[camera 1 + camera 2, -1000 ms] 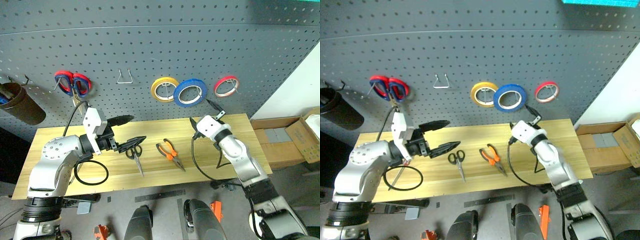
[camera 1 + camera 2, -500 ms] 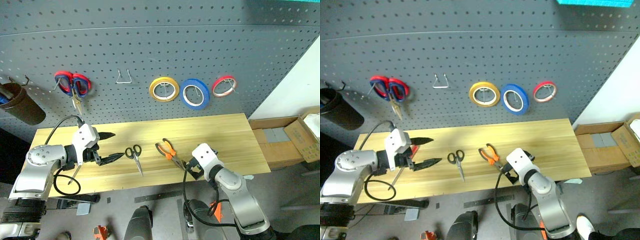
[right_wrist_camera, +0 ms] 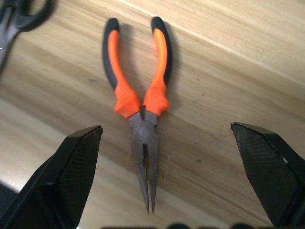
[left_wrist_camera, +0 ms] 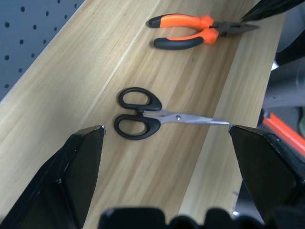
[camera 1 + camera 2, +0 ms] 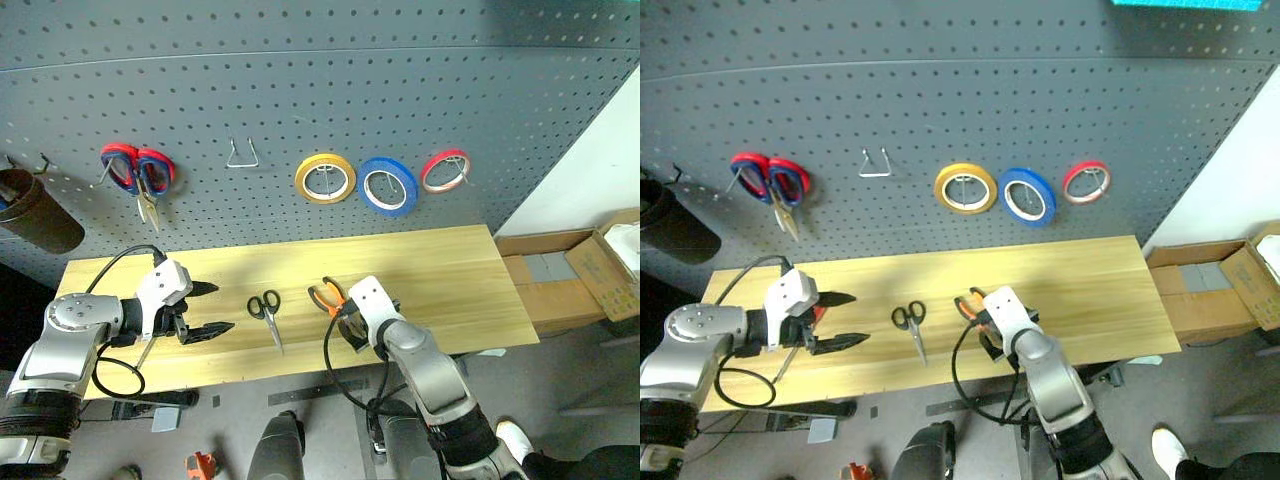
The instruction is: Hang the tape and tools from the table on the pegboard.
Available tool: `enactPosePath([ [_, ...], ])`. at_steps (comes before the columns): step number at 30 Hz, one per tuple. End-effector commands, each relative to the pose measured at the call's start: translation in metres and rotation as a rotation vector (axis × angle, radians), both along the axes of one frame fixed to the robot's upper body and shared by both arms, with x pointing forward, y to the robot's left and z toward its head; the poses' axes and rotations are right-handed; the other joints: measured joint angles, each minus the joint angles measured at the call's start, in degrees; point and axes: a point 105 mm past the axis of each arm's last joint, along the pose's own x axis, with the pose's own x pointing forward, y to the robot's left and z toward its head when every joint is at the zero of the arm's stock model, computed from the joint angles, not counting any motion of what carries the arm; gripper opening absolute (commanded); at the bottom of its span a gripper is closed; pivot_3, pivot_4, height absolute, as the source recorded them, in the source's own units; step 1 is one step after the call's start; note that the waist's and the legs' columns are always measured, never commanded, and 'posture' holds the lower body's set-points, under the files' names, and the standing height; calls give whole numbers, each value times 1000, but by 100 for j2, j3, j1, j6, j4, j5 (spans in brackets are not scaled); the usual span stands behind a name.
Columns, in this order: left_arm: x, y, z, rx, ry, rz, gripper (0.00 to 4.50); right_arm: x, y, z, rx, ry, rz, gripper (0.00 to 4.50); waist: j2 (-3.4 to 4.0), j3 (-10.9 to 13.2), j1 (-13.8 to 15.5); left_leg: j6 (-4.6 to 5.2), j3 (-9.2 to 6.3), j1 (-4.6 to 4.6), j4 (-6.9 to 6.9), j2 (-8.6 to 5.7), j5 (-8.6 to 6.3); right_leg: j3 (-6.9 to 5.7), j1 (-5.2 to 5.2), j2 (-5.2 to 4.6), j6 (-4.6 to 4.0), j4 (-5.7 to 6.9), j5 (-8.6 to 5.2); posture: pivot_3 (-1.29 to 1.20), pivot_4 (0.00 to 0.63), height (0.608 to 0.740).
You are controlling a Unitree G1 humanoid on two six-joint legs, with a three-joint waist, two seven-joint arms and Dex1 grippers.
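Right hand hovered released over the pliers on the tabletop; left hand, released, faced the scissors. Next, I'd guess: closing on the pliers.

The head views look down from above at the table and face the pegboard. Each wrist view sits close over the tabletop: left on the scissors, right on the pliers, which both share.

No legible text or markings
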Motion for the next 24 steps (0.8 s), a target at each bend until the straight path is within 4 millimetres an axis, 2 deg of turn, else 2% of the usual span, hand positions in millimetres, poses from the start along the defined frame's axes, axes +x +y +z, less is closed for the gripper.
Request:
enactPosePath([
  [1,3,5,14,-7,-35,7,4500,5,21,5,46,-16,29,4480,0,0,-12,0,0,0,-1,0,0,0,-2,0,0,1,0,-131,271,740],
  [4,3,7,15,-7,-31,6,4500,12,29,5,41,-29,37,4480,0,0,-19,0,1,0,-1,0,0,1,-3,0,0,2,0,-132,269,740],
  [10,6,21,21,-4,-49,53,4500,25,53,24,88,-78,62,4480,0,1,-30,0,1,-1,0,1,0,2,-5,1,-5,4,3,-137,267,740],
  [15,3,35,16,3,-34,99,4500,30,66,22,92,-70,74,4480,-1,0,-31,0,2,-4,-2,0,0,1,-5,0,-23,0,14,-132,265,740],
  [18,3,34,16,-1,-37,97,4500,35,67,13,77,-43,60,4480,-1,0,-30,0,2,-6,-2,0,-1,0,-6,-1,-24,0,14,-123,263,740],
  [24,-1,32,15,-1,-34,85,4500,43,72,10,60,-47,73,4480,-1,0,-28,0,2,-5,-2,1,0,0,-7,-1,-25,3,15,-115,264,740],
])
